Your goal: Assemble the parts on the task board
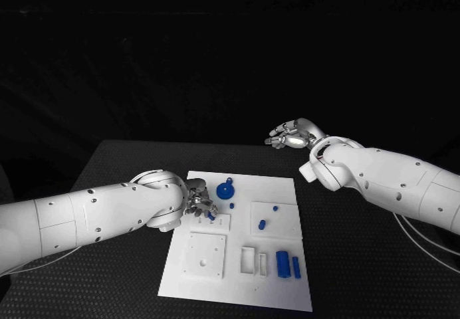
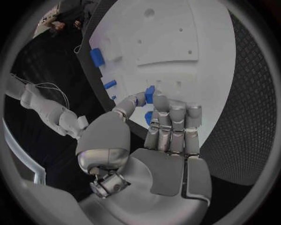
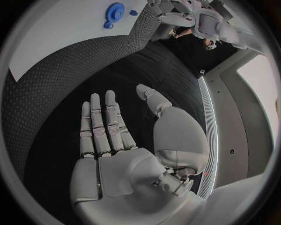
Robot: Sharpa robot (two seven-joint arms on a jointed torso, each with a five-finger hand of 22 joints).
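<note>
The white task board point(image 1: 240, 279) lies in the middle of the black table. My left hand point(image 1: 197, 201) hovers over its far-left part and pinches a small blue part point(image 2: 150, 93) between thumb and a finger, just above the board point(image 2: 193, 37). A blue gear point(image 1: 225, 191) stands on the board just beyond that hand, with a small blue peg point(image 1: 231, 206) beside it. My right hand point(image 1: 292, 136) is raised past the board's far right corner, fingers spread, holding nothing. In the right wrist view its palm point(image 3: 117, 140) is bare and the gear point(image 3: 114, 9) lies far off.
Two small blue pieces point(image 1: 262, 224) point(image 1: 275, 209) sit on a raised square at the board's centre right. A blue cylinder point(image 1: 283, 264) and a thinner blue pin point(image 1: 296, 267) lie near the front right. White blocks point(image 1: 206, 254) occupy the front left.
</note>
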